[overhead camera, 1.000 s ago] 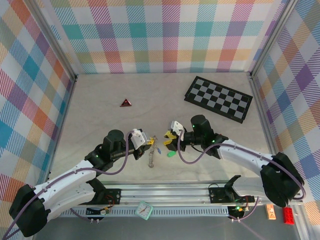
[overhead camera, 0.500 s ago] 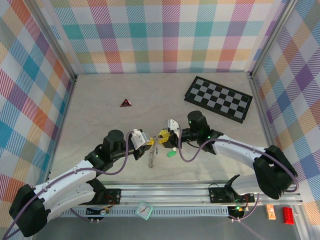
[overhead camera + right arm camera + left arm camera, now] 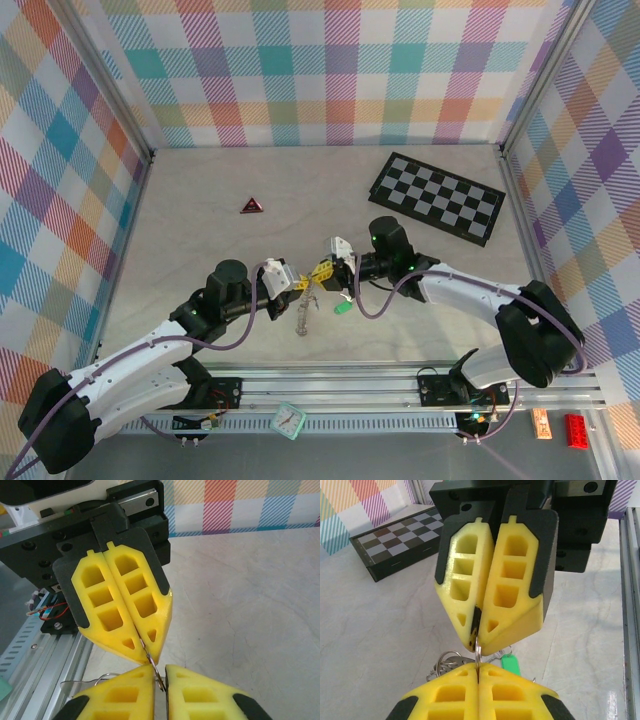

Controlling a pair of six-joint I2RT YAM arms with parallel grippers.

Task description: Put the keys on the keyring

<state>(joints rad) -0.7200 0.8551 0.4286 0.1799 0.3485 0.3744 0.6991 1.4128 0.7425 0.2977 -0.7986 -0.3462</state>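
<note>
the left gripper [image 3: 300, 285] is pressed together on the thin grey wire keyring [image 3: 477, 655] above the pale marble table [image 3: 200, 230]; the right gripper [image 3: 322, 272] meets it tip to tip, closing on the same wire; the small silvery metal keys [image 3: 303, 317] hang below, near a green tag [image 3: 341, 308]

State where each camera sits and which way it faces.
Top external: above and behind the bases, looking down on the table; both arms show, left tool and right tool tip to tip.
Left wrist: on the left arm, looking along its own fingers at the right tool, chequered board beyond.
Right wrist: on the right arm, looking past its own fingers at the left tool and near rail.
Shared: both wrist views show the left tool shut on the keyring and the right tool closing on it.
</note>
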